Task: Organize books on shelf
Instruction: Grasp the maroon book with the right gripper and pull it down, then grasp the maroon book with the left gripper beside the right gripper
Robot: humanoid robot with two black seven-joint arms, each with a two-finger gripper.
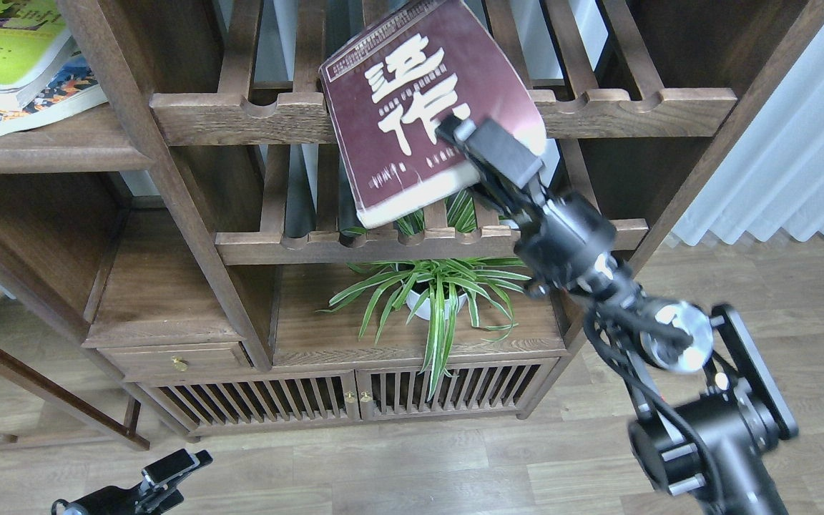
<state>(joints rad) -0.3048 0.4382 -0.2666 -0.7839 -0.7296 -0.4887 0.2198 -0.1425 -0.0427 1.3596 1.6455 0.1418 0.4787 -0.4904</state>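
My right gripper (466, 143) is shut on the lower right part of the thick maroon book (412, 107) with big white Chinese characters. It holds the book tilted in the air, in front of the upper slatted rack (598, 107). The yellow-green book (4, 43) lies on top of the smaller book with the blue picture (51, 96) on the solid dark-brown shelf (47, 146) at the upper left. My left gripper (176, 468) is low at the bottom left, over the floor; its fingers cannot be told apart.
A second slatted rack (383, 243) runs below the held book. A potted spider plant (437, 286) stands on the cabinet top beneath it. A cabinet upright (162, 179) separates the shelf from the racks. White curtains (798, 143) hang at the right.
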